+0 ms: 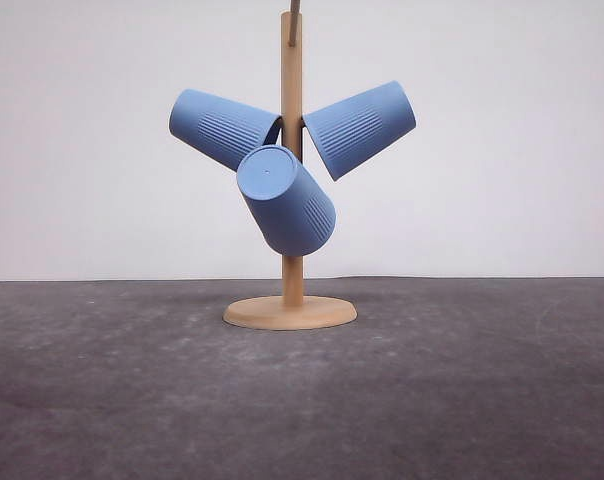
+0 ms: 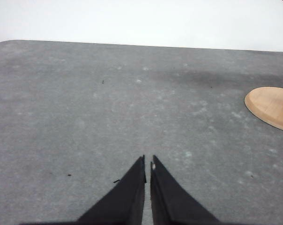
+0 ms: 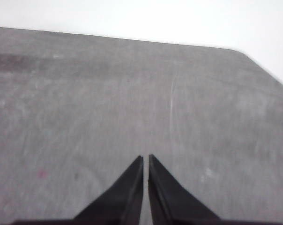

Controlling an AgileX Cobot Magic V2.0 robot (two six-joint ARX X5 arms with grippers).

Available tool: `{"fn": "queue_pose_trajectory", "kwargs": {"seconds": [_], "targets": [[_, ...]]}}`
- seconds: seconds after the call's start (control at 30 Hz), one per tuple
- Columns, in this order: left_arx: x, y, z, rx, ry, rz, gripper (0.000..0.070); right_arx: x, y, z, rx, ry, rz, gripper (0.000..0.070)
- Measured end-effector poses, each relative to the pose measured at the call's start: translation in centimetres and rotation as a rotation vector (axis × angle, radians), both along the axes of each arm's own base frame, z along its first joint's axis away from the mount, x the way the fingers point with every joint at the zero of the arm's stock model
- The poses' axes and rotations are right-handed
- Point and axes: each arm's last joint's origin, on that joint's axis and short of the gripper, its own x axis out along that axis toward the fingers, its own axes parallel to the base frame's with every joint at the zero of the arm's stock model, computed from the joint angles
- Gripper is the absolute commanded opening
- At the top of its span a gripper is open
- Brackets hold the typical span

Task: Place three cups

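Note:
Three blue ribbed cups hang mouth-inward on the pegs of a tan wooden stand [image 1: 292, 200] at the middle of the table. One cup [image 1: 222, 128] points up to the left, another cup [image 1: 360, 128] points up to the right, and the third cup [image 1: 285, 199] hangs lower toward the front. My left gripper [image 2: 148, 161] is shut with nothing in it, low over bare grey table, with the stand's round base [image 2: 271, 107] off to its side. Over bare grey table as well, my right gripper [image 3: 145, 160] is shut and holds nothing.
The grey table [image 1: 302, 400] stretches in front of and around the stand's base [image 1: 290, 313]. A white wall stands behind. The table's rounded corners and far edges appear in both wrist views.

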Motion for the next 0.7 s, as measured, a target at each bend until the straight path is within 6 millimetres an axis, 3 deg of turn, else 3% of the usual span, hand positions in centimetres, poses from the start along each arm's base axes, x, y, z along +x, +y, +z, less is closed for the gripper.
{"fn": "queue_pose_trajectory", "kwargs": {"seconds": [0.7], "targets": [[0.0,0.0,0.0,0.0,0.0,0.0,0.0,-0.6,-0.05,0.25,0.025,-0.045,-0.019,0.0015]]}}
